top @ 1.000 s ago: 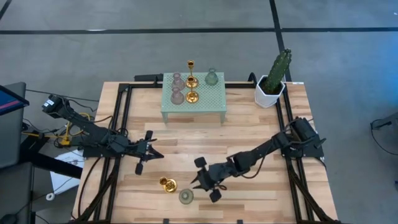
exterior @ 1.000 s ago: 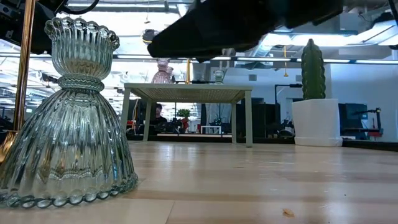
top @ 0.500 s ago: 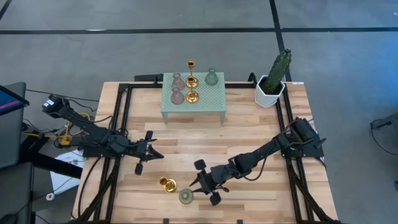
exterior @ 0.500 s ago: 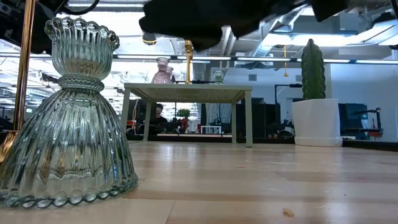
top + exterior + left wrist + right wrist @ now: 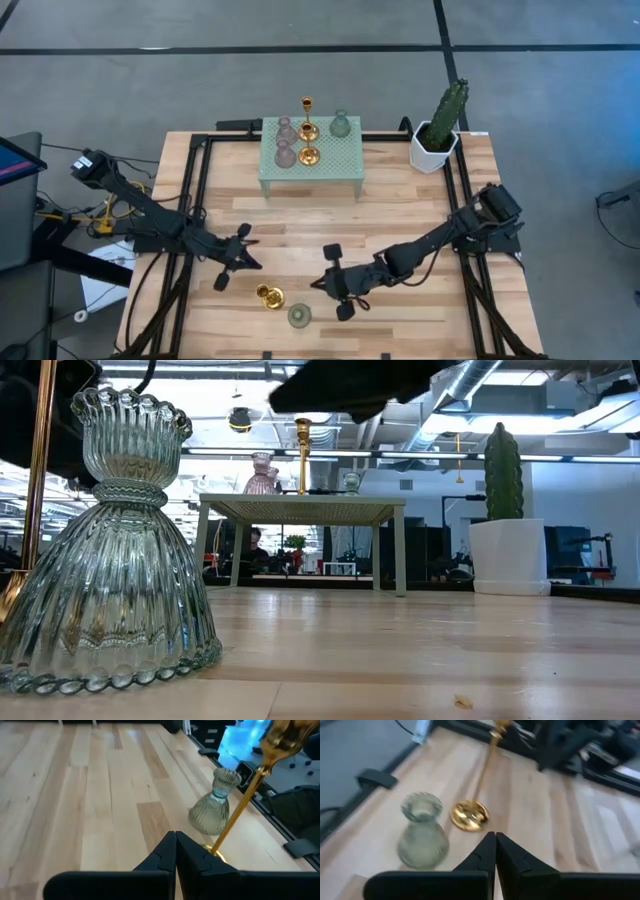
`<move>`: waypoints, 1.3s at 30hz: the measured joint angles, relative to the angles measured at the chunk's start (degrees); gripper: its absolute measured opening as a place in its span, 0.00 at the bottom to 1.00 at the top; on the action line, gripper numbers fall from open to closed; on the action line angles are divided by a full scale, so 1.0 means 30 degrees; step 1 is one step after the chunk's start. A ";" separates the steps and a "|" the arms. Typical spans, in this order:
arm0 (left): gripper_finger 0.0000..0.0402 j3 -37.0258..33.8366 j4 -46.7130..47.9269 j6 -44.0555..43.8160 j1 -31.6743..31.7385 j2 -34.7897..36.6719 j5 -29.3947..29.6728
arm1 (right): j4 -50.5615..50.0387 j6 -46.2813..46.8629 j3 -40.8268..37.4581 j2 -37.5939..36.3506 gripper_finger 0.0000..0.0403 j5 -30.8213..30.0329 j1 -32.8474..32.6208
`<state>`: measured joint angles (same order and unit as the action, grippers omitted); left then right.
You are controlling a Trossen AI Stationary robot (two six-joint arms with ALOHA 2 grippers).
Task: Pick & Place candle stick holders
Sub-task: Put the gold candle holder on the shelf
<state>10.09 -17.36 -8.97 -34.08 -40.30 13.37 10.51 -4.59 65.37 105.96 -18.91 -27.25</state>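
1. The right hand (image 5: 327,282), half spread over the sage green holder (image 5: 299,316) a second ago, has pulled back and is pressed closed, empty.
2. The left hand (image 5: 244,255) has edged nearer the gold holder (image 5: 268,295); its fingers are closed, empty.
3. Both holders stand on the wooden surface (image 5: 400,210); more sit on the mint stand (image 5: 335,160).
4. Beyond is an office-like room, with a cactus (image 5: 503,458).

The desk (image 5: 400,215) is pale striped wood. A ribbed sage-green glass holder (image 5: 299,316) and a shiny gold holder (image 5: 268,296) stand there. The perforated stand (image 5: 340,160) is mint green; the cactus (image 5: 450,108) pot is white.
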 joint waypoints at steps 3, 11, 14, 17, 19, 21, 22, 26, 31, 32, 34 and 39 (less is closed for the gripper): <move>0.01 0.0000 -0.0556 -0.0110 -0.0530 -0.0803 0.0681 | -0.0721 0.0194 -0.0028 -0.0292 0.00 -0.0655 -0.0182; 0.01 0.0000 -0.2416 -0.0015 -0.0926 -0.2092 0.1100 | -0.1467 0.0048 -0.0047 -0.1045 0.00 0.0407 -0.0155; 0.01 0.0000 -0.2535 -0.0002 -0.0926 -0.2212 0.1167 | -0.1799 0.0041 -0.0055 -0.1378 0.00 0.0675 -0.0143; 0.01 0.0000 -0.2590 0.0024 -0.0926 -0.2212 0.1506 | -0.2693 0.0045 -0.0129 -0.1731 0.00 0.0752 -0.0143; 0.01 0.0000 -0.2643 0.0028 -0.0926 -0.2212 0.1549 | -0.2540 0.0178 -0.0794 -0.2243 0.00 0.0803 -0.0044; 0.01 0.0000 -0.2682 0.0035 -0.0926 -0.2212 0.1544 | -0.1192 0.0735 -0.2328 -0.3049 0.00 0.1124 0.0158; 0.01 0.0000 -0.2703 0.0035 -0.0926 -0.2212 0.1544 | -0.0164 0.1120 -0.3429 -0.3619 0.00 0.1562 0.0330; 0.01 0.0000 -0.2918 0.0035 -0.0926 -0.2212 0.1544 | 0.5993 0.2308 -0.8173 -0.5911 0.00 0.2431 0.0630; 0.01 0.0000 -0.3336 -0.0088 -0.1137 -0.2212 0.1545 | 1.1088 0.3828 -1.2818 -0.8042 0.00 0.1921 0.0594; 0.01 0.0000 -0.3330 -0.0096 -0.1318 -0.2212 0.1539 | 1.1789 0.4073 -1.3446 -0.8326 0.00 0.1636 0.0594; 0.01 0.0000 -0.3330 -0.0166 -0.1806 -0.2212 0.1550 | 1.2741 0.4467 -1.4444 -0.8697 0.00 0.0620 0.0495; 0.01 0.0000 -0.3376 -0.1013 -0.3262 -0.2767 0.2121 | 1.3294 0.5053 -1.5333 -0.9206 0.00 -0.0753 0.0452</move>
<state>10.09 -27.49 -12.01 -43.87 -48.60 19.73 50.39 10.57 19.38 78.35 -21.17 -25.90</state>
